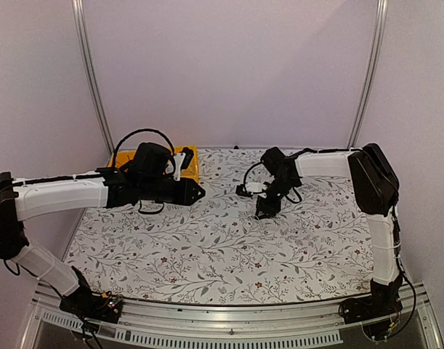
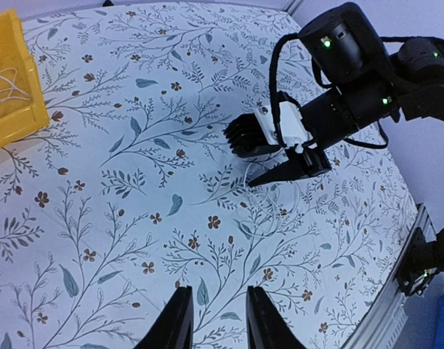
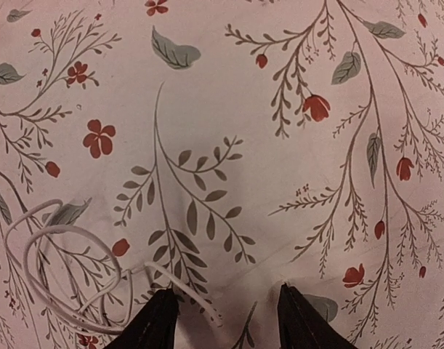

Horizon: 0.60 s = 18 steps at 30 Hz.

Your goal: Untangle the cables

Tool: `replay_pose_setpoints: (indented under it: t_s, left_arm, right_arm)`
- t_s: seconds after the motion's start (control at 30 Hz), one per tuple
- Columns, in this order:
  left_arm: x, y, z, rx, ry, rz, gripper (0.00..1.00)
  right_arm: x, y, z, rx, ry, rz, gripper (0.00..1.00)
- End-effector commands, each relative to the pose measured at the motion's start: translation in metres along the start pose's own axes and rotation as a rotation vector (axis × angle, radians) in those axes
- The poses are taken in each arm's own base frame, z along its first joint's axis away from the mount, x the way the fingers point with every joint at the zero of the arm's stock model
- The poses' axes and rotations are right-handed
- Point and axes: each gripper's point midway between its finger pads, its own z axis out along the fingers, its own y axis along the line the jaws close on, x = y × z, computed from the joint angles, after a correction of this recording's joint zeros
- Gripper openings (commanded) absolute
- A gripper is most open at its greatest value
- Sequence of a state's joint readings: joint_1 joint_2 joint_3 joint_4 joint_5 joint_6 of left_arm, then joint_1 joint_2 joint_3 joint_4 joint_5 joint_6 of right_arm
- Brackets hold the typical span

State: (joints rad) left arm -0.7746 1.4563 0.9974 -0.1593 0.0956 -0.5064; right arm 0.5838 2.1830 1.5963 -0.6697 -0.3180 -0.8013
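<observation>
A thin pale cable (image 3: pixel 62 234) lies in loose loops on the flowered cloth at the lower left of the right wrist view. One end of it (image 3: pixel 200 299) reaches in between the jaws, close to the left finger. My right gripper (image 3: pixel 227 289) is open, tips down at the cloth. In the left wrist view the same cable (image 2: pixel 265 211) shows just below the right gripper (image 2: pixel 280 174). My left gripper (image 2: pixel 218 291) hovers open over bare cloth, well short of the cable. From above, the left gripper (image 1: pixel 200 193) and the right gripper (image 1: pixel 265 213) face each other mid-table.
A yellow bin (image 2: pixel 11 109) stands at the back left with a coil of pale wire (image 2: pixel 5 81) inside; from above the bin (image 1: pixel 191 161) is half hidden behind the left arm. Thick black arm cables loop near both wrists. The table's right edge (image 2: pixel 418 233) is near.
</observation>
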Motion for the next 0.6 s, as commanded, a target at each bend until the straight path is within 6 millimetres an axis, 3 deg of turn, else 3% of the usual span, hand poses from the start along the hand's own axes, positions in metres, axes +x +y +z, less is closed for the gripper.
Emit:
replay_pose_setpoints:
  t_s: [0.0,0.3,0.37,0.47,0.57]
  left_arm:
    - [0.002,0.003,-0.008,-0.017,-0.026,-0.021,0.29]
    - [-0.003,0.006,-0.011,-0.034,-0.060,-0.016,0.29]
    - [-0.003,0.006,-0.009,-0.032,-0.064,-0.017,0.29]
    - [-0.002,0.007,-0.006,-0.030,-0.065,-0.020,0.29]
    - [-0.003,0.008,-0.003,-0.034,-0.081,-0.018,0.29]
  right_arm:
    - [-0.006,-0.011,0.012,0.026,0.011,-0.067,0.52]
    - [-0.019,0.007,0.014,0.019,0.009,-0.300,0.49]
    - [-0.023,0.013,0.011,0.023,-0.003,-0.381,0.39]
    - [-0.033,0.019,0.003,0.033,-0.013,-0.449,0.00]
    - [-0.040,0.022,-0.009,0.034,-0.008,-0.467,0.00]
